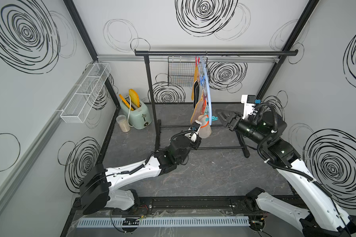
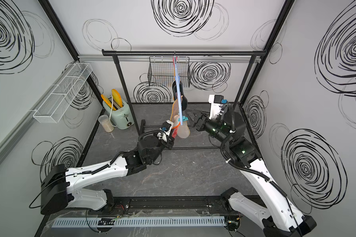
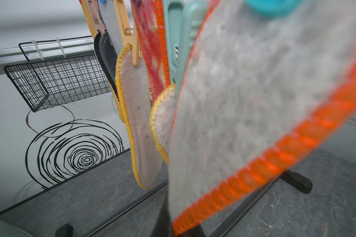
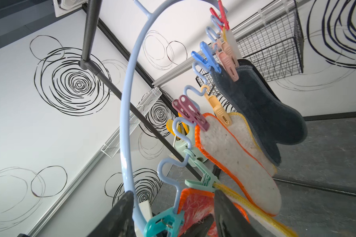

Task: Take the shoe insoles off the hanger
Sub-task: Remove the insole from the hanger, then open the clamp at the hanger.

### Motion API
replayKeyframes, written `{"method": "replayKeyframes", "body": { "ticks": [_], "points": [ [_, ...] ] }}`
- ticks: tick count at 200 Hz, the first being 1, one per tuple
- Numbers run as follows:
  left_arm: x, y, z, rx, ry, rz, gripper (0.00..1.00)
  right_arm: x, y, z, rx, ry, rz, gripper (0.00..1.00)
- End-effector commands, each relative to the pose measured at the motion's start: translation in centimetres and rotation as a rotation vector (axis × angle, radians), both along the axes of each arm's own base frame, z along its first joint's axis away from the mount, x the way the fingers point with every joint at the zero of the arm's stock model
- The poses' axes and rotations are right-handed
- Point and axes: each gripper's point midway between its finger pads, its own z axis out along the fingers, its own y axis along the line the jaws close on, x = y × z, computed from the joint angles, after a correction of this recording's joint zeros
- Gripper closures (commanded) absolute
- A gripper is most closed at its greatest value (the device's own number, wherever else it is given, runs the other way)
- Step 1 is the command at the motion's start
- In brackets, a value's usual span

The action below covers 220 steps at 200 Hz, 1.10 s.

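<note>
**Top and wrist views, insoles on the hanger.** The hanger (image 1: pixel 207 86), a pale-blue arc, hooks over the black rail (image 1: pixel 214 53) at the far middle of the table (image 1: pixel 193 170) and is turned so that it runs from far to near. The insoles (image 1: pixel 197 96) hang below it in a row, each held by a coloured peg (image 4: pixel 191 115). The dark grey insoles (image 4: pixel 255 115) are toward the far end. The off-white ones with yellow or orange rims and a red one (image 4: pixel 193 211) are nearer.

The left gripper (image 1: pixel 198 142) is raised under the near end of the row. Its jaws are closed on the lower end of the nearest felt insole (image 3: pixel 255 92), off-white with an orange rim, which hangs tilted.

The right gripper (image 4: pixel 171 217) is just right of the hanger's near end, with its jaws apart. In the right wrist view the arc and a teal peg (image 4: pixel 162 223) show between the fingers (image 4: pixel 119 215); whether they touch cannot be told.

A black wire basket (image 1: pixel 181 71) hangs on the far wall, and a mint toaster (image 1: pixel 135 115) stands far left.
</note>
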Motion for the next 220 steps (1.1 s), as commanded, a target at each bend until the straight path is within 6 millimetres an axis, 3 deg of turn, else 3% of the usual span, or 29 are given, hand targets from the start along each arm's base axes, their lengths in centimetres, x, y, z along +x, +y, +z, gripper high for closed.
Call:
{"method": "replayKeyframes", "body": {
  "ticks": [1, 54, 95, 152, 220],
  "points": [
    [0.0, 0.2, 3.3, -0.045, -0.056, 0.013, 1.00, 0.4, -0.2, -0.1, 0.032, 0.053, -0.025, 0.38],
    [-0.1, 0.1, 3.6, -0.047, -0.053, 0.002, 0.99, 0.6, 1.4, -1.5, 0.041, 0.135, 0.044, 0.38],
    [-0.1, -0.1, 3.7, -0.037, -0.057, 0.003, 0.99, 0.3, 1.2, -1.5, 0.033, 0.151, 0.042, 0.39],
    [0.1, -0.4, 3.2, -0.021, -0.053, 0.000, 0.99, -0.2, -0.2, 0.0, 0.019, 0.130, -0.009, 0.40],
    [0.1, -0.5, 3.2, -0.013, -0.053, 0.000, 0.98, -0.7, 0.4, -1.4, 0.024, 0.181, 0.014, 0.45]
  ]
}}
